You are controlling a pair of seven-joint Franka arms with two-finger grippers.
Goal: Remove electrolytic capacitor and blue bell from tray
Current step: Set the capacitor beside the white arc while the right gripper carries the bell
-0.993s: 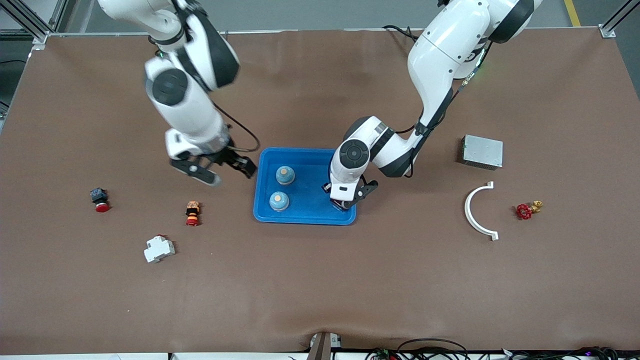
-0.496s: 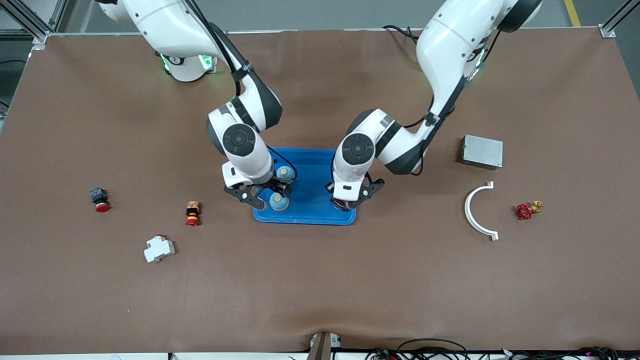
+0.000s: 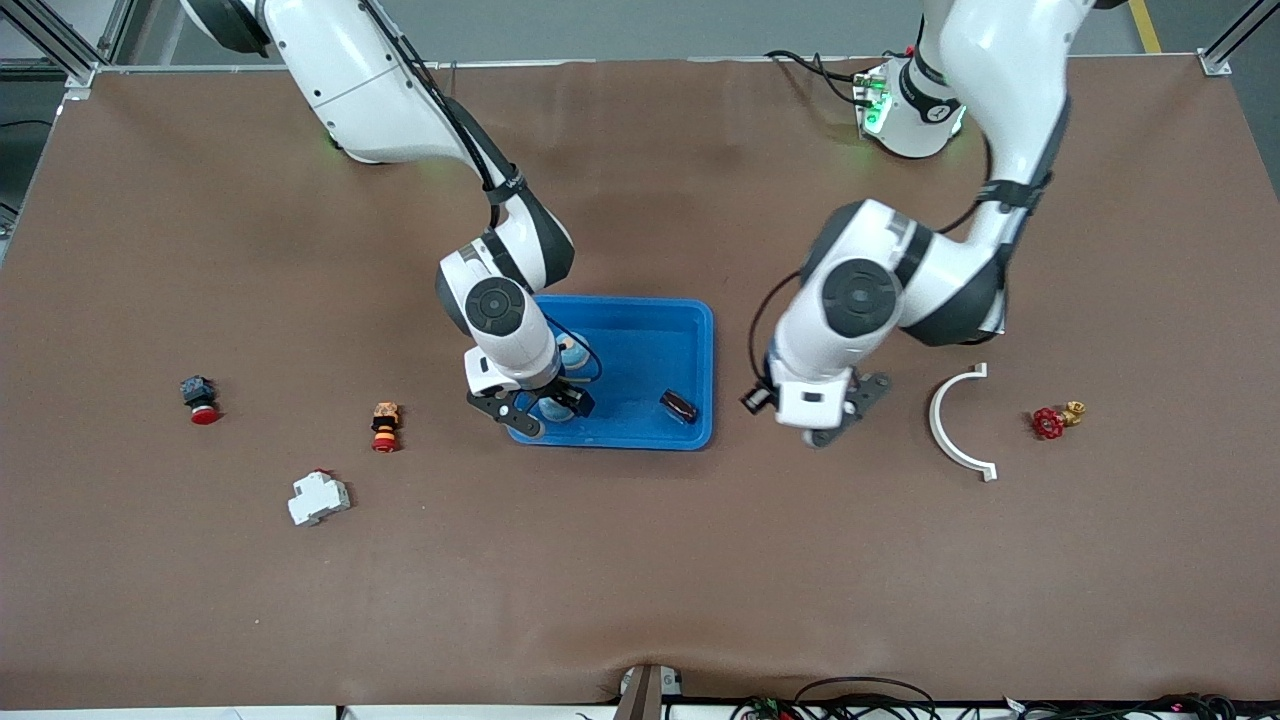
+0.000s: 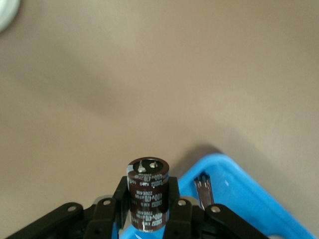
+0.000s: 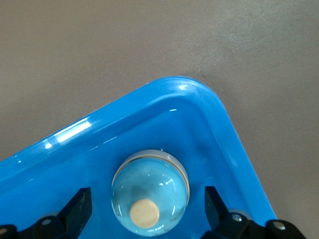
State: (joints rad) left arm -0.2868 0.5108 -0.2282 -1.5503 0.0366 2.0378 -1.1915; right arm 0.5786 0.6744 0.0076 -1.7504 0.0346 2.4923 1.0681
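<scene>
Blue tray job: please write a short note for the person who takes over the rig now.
Left gripper: shut on the dark brown cylindrical electrolytic capacitor, over the table beside the bright blue plastic tray.
Right gripper: open, in the tray, around a pale blue domed bell, not closed.
Also in tray: second blue bell, small dark part.
Left to do: set capacitor down, lift bell out.

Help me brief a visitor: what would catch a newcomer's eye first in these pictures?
The bright blue tray at mid-table stands out first, with the right gripper open on either side of a blue bell in one corner of it. Beside the tray, toward the left arm's end, the left gripper holds an electrolytic capacitor over the brown table.
</scene>
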